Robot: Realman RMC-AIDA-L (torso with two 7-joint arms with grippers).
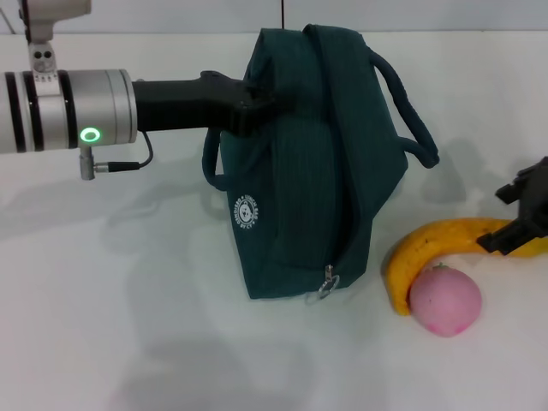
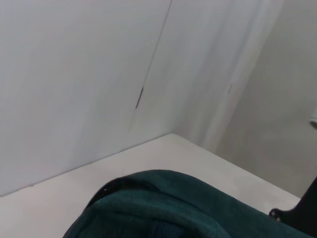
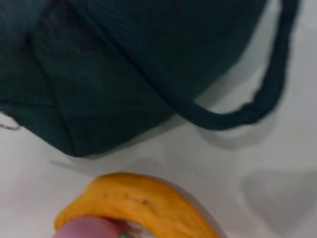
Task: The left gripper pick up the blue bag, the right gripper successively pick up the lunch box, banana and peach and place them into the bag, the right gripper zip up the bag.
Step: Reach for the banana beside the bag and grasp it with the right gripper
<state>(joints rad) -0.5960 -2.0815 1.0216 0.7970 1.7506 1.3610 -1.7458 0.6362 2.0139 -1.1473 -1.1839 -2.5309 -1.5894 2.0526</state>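
The blue bag (image 1: 317,163) stands mid-table, gripped at its upper left edge by the closed left gripper (image 1: 257,104). At the table's right edge, the right gripper (image 1: 524,224) is open at the banana (image 1: 432,248) beside the peach (image 1: 444,299); the banana is best lifted clear without the peach being nudged.

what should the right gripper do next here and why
Probably close on the banana and lift it. The right gripper already sits at the banana's far end, the peach lies against the fruit's other end, and the left gripper holds the blue bag beside them.
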